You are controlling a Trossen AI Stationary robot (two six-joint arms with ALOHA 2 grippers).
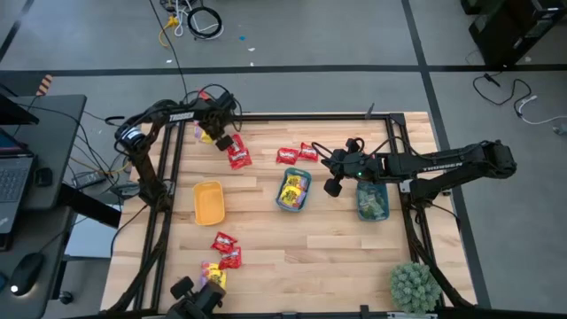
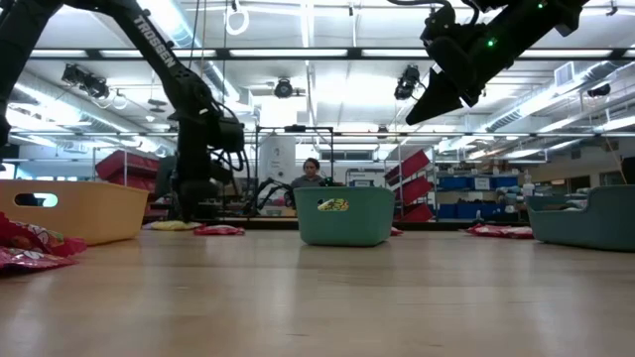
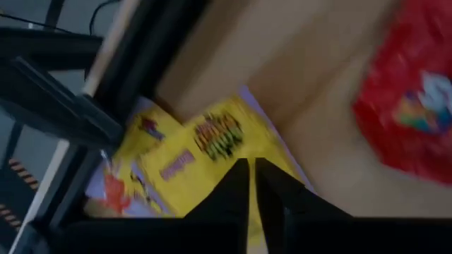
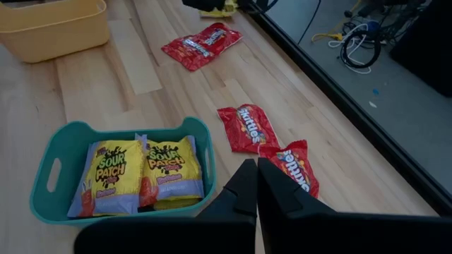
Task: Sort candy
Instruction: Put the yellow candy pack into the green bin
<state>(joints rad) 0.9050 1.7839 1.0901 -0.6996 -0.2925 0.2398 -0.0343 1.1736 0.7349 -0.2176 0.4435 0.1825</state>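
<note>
At the far left corner of the table, the left gripper [image 3: 251, 185] has its fingers nearly closed, empty, just over a yellow candy packet [image 3: 205, 152].
Red packets [image 1: 238, 152] lie just beside it; the right gripper [image 1: 334, 171], fingers pressed together and empty, hangs over the table beside the teal tray [image 4: 53, 173] holding yellow packets [image 4: 168, 168].
</note>
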